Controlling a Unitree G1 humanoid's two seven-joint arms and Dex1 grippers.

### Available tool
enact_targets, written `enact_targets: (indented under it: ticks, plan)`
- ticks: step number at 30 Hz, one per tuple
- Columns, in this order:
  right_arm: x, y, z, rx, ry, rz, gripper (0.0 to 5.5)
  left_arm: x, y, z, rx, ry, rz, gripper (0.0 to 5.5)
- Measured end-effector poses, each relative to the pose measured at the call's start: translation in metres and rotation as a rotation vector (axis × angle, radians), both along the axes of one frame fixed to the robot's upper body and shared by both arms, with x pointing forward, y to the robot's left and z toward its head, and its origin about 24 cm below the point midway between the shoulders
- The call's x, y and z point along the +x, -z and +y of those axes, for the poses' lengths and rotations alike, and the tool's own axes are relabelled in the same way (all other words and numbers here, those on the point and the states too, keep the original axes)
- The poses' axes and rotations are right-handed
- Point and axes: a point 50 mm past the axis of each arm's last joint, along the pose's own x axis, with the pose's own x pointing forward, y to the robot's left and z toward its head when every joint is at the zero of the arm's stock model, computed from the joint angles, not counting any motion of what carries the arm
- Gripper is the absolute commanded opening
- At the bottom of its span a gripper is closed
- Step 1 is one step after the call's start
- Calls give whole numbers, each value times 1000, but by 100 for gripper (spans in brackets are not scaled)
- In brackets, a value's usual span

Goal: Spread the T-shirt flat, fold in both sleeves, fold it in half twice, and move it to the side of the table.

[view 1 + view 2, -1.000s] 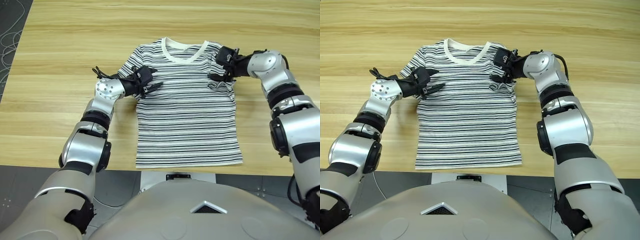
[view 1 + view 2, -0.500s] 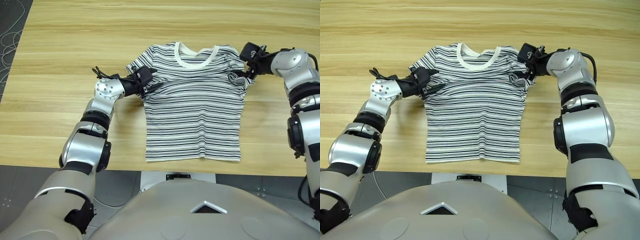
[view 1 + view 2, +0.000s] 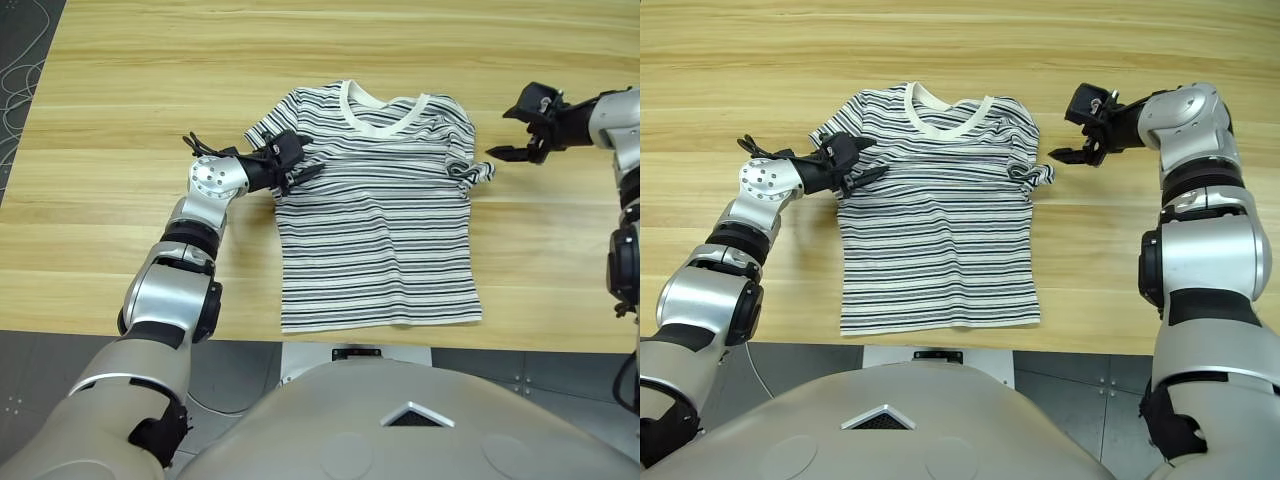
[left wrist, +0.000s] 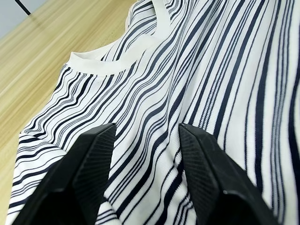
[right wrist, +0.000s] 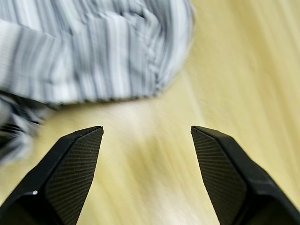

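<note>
Seen from the head, the T-shirt (image 3: 380, 230) lies on the table (image 3: 100, 90) with its long axis running near to far, collar (image 3: 385, 127) far and hem (image 3: 380, 321) at the near edge. The left gripper (image 3: 303, 165) rests at the left sleeve (image 3: 263, 127), so that arm is the nearer one. The right gripper (image 3: 505, 131) hangs over bare wood just right of the bunched right sleeve (image 3: 472, 170), apart from it. In the left wrist view the fingers (image 4: 89, 164) are parted over striped cloth, pinching nothing. In the right wrist view the right gripper's two black pads are spread wide over wood, the crumpled sleeve ahead of them. No label or print can be read
</note>
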Motion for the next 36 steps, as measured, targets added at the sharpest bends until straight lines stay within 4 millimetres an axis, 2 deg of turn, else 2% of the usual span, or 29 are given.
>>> enact_targets:
  ticks: [6,8,12,16,19,21,24,29,32,36]
  plan:
    - [5,4,-12,-216,105,-140,347,1,0,0,0,-5,0,245]
    - [10,-2,-8,-160,127,-179,347,1,-1,0,-4,-3,-5,245]
    - [26,-22,27,47,60,-259,347,0,-8,-7,-35,65,-10,245]
    - [28,-24,42,102,3,-272,347,11,-42,-14,-96,116,-132,245]
    - [24,-19,44,117,-24,-263,347,14,-56,-21,-114,156,-160,245]
    - [19,-9,47,137,-40,-233,347,11,-60,-32,-124,202,-172,245]
    - [11,5,51,144,-62,-193,347,-3,-45,-48,-140,245,-117,245]
    - [12,3,60,149,-111,-198,347,-17,-21,-71,-140,287,-30,245]
    - [10,6,61,148,-118,-186,347,-22,-3,-66,-106,254,44,245]
    - [7,13,67,142,-137,-162,347,-25,1,-59,-88,254,33,245]
